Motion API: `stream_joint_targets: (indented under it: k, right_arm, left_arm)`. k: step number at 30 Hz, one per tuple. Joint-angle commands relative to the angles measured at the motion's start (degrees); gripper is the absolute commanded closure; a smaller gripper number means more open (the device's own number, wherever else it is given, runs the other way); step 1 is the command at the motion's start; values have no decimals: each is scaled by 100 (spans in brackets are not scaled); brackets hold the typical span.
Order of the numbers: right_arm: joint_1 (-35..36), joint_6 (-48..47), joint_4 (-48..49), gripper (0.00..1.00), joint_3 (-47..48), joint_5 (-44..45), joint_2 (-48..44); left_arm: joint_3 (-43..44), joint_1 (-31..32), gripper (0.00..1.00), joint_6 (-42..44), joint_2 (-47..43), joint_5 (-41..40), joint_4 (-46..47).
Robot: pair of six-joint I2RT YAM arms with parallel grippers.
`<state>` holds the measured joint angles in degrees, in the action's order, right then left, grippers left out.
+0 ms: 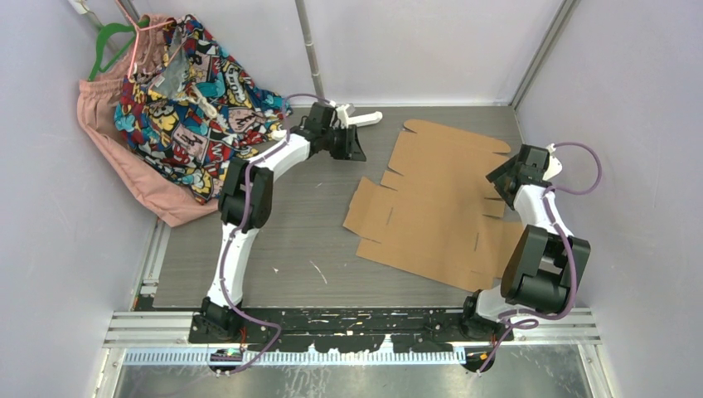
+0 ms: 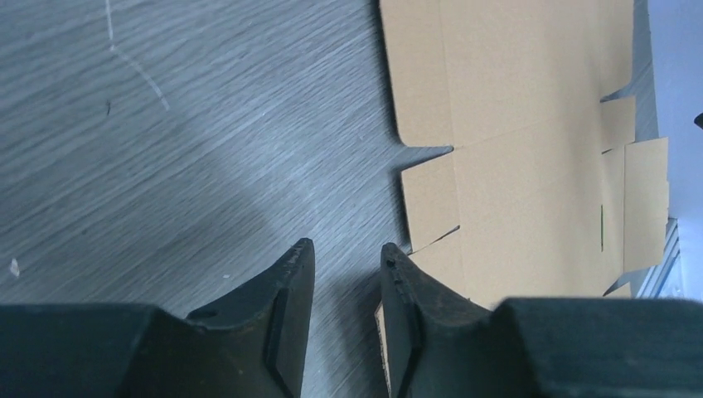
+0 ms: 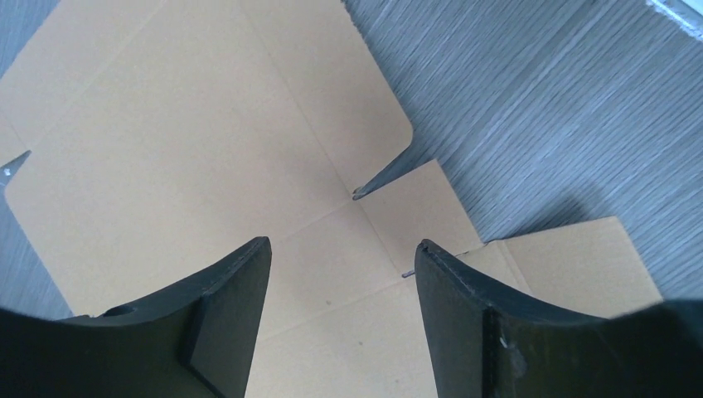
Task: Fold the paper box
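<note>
Top external view, left to right: at ten o'clock, a pink cloth (image 1: 124, 166) and a bright cartoon-print garment (image 1: 186, 91) are bunched under a green plastic hanger (image 1: 108, 41). Near twelve o'clock the left gripper (image 2: 344, 249) hangs over the grey wood-grain table (image 2: 166, 166), fingers a narrow gap apart and holding nothing. The paper box (image 1: 439, 207), a flat brown die-cut corrugated cardboard sheet, lies unfolded towards two o'clock. At three o'clock the right gripper (image 3: 344, 245) hovers above its flaps, jaws spread wide and empty.
</note>
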<state>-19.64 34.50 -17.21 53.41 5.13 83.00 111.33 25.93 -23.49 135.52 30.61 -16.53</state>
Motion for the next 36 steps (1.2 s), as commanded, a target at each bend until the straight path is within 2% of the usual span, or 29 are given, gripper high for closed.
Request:
stream_joint_targets:
  k: [1, 6, 8, 9, 14, 24, 36]
  right_arm:
    - [-77, -257, 248, 30, 99, 305, 173]
    - [-210, -430, 249, 24, 245, 196, 470]
    - [-278, -488, 236, 10, 278, 101, 573]
    - [-304, -510, 206, 8, 315, 53, 642]
    - [-355, -644, 249, 10, 392, -71, 935]
    - [-477, -696, 798, 16, 73, -276, 1353]
    - [-463, -312, 1680, 30, -932, -732, 883]
  left_arm:
    - [-260, -31, 60, 57, -434, 75, 15]
    - [-524, -70, 55, 29, -552, 117, 172]
    - [-592, -79, 51, 21, -584, 138, 198]
    - [-649, -78, 43, -3, -592, 134, 237]
    - [-795, -101, 39, -8, -654, 177, 346]
    - [-889, -194, 40, -33, -757, 264, 427]
    - [-979, -190, 41, -51, -808, 287, 461]
